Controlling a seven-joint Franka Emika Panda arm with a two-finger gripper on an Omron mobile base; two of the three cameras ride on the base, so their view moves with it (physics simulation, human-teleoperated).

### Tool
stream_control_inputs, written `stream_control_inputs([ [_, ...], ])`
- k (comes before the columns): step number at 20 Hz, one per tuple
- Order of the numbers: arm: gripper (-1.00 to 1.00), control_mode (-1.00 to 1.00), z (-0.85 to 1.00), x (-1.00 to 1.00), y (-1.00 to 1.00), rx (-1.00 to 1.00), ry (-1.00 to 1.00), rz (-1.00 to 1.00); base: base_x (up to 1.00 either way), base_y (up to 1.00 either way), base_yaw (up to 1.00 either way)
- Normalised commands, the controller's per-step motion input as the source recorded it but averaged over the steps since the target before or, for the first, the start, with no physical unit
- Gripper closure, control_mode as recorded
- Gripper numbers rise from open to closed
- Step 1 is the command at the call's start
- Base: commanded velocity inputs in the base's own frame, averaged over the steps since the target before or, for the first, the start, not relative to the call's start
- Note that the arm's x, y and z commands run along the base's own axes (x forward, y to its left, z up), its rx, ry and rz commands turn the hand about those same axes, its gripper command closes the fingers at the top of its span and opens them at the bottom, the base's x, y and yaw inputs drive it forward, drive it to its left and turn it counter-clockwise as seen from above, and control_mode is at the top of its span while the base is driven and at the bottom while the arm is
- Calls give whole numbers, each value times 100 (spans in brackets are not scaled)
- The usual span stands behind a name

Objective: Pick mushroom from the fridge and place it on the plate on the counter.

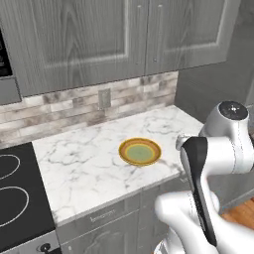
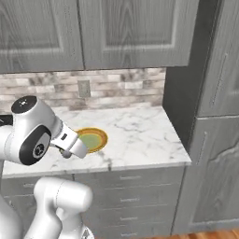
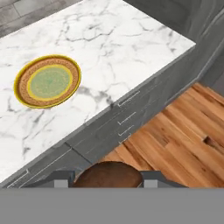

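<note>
Brown and rounded, the mushroom [image 3: 108, 175] sits at the bottom centre of the hand view, pinched between the two dark finger tips of the gripper [image 3: 107, 178], whose jaws are closed on it from either side. So the pick from the fridge looks done, and what remains is the carry and the drop.

In the hand view the plate [image 3: 47, 81] lies at the upper left on the white marble counter [image 3: 131, 48], bare of anything on it. The gripper appears to hang out past the counter's front edge, since grey drawer fronts [image 3: 122, 127] and a wooden floor [image 3: 175, 140] fill the middle and lower right of that view, directly above the mushroom.

In the left base view the plate [image 1: 140, 151] is at the centre, with the white arm [image 1: 213, 163] bent at the lower right. In the right base view the plate [image 2: 92, 138] is left of centre, partly hidden behind the arm's wrist [image 2: 70, 142], and the tall grey fridge [image 2: 210, 116] stands along the right side with its door closed.

My reading: roughly the second half is under way. The hand must move in over the counter, centre above the plate, lower, and let go. The mushroom is small and round, so a drop from height could send it rolling off the rim.
</note>
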Motion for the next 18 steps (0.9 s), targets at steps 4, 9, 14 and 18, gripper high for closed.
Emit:
stream_control_inputs([
  [4,100,100,0,0,0,0,0,0,46,-5,57],
  [9,100,100,0,0,0,0,0,0,37,26,38],
  [14,100,100,0,0,0,0,0,0,40,25,33],
  [18,100,100,0,0,0,0,0,0,20,2,8],
])
